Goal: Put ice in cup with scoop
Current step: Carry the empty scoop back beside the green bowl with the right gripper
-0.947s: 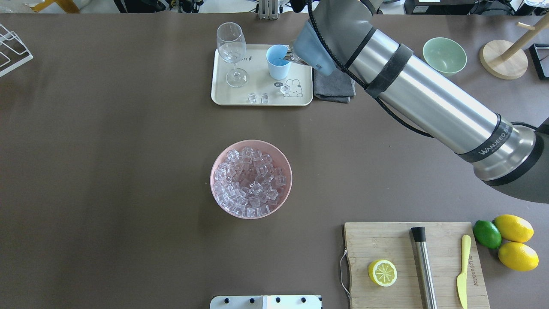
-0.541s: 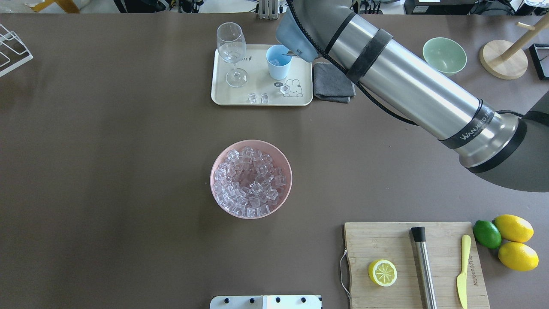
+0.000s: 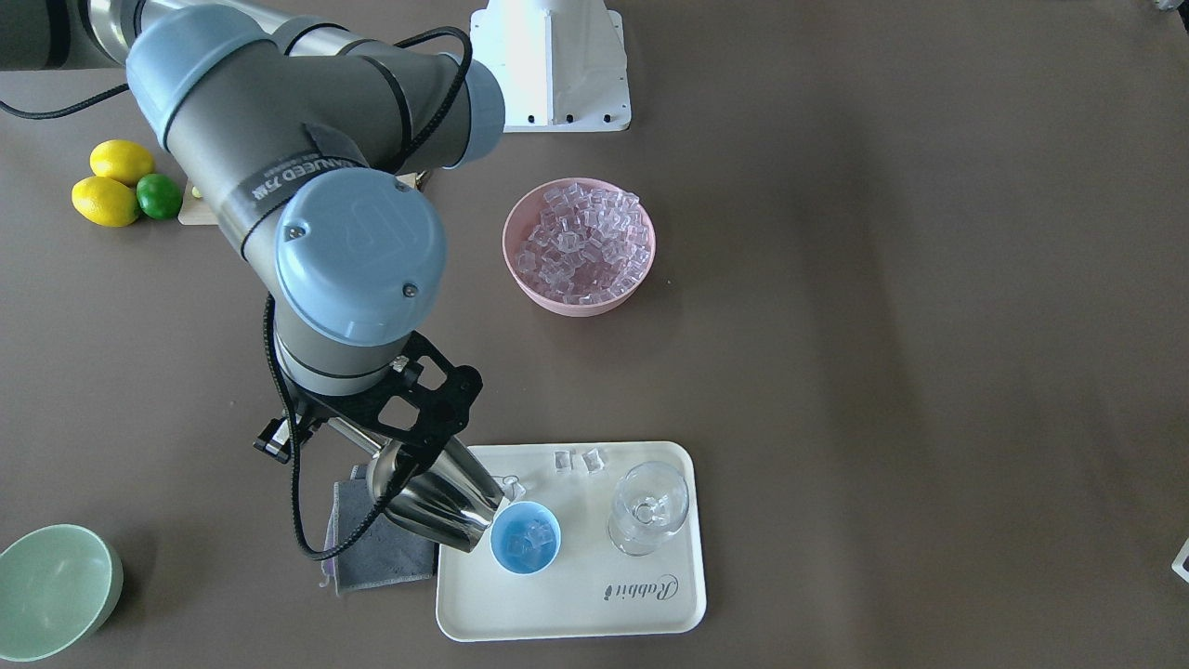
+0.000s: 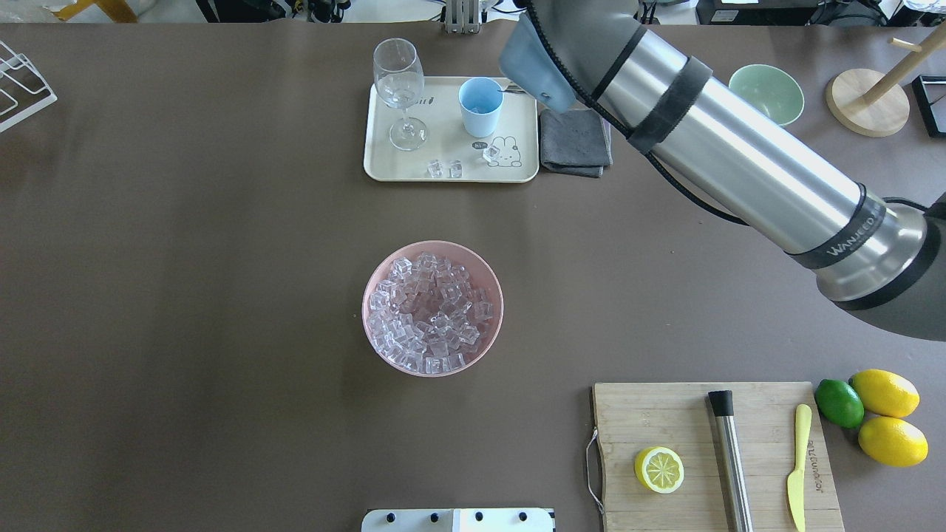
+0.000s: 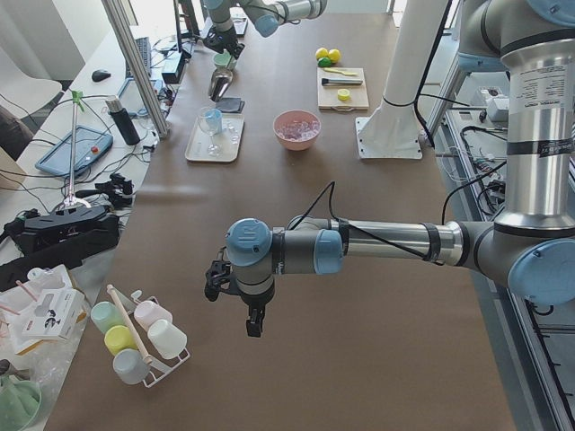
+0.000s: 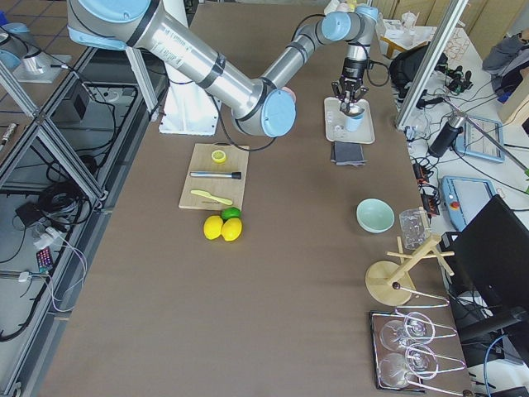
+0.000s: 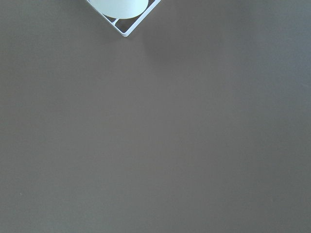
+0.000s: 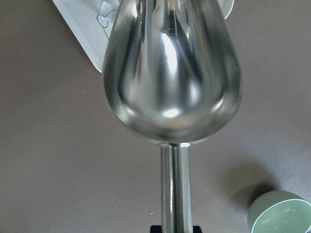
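My right gripper (image 3: pixel 398 452) is shut on the handle of the steel scoop (image 3: pixel 437 506). The scoop is tilted, its mouth at the rim of the light-blue cup (image 3: pixel 504 550) on the cream tray (image 3: pixel 594 595). A few ice cubes (image 3: pixel 529 537) lie in the cup. The right wrist view shows the scoop's shiny trough (image 8: pixel 172 73) and handle (image 8: pixel 175 189). In the overhead view the arm hides most of the scoop beside the cup (image 4: pixel 480 106). More ice (image 4: pixel 429 310) fills a pink bowl (image 4: pixel 363 308) at mid-table. My left gripper (image 5: pixel 254 321) hangs far off over bare table; I cannot tell its state.
A stemmed glass (image 3: pixel 647 509) and loose cubes (image 3: pixel 576 459) share the tray. A grey cloth (image 3: pixel 381 557) lies under the scoop, a green bowl (image 3: pixel 51 590) beyond it. A cutting board (image 4: pixel 665 414) with a steel cylinder (image 4: pixel 730 458), a lemon half and a knife sits near right.
The scoop tipped over the cup and ice dropped into it. The right wrist swung left, then back right, so the scoop's tip has left the cup's opening.
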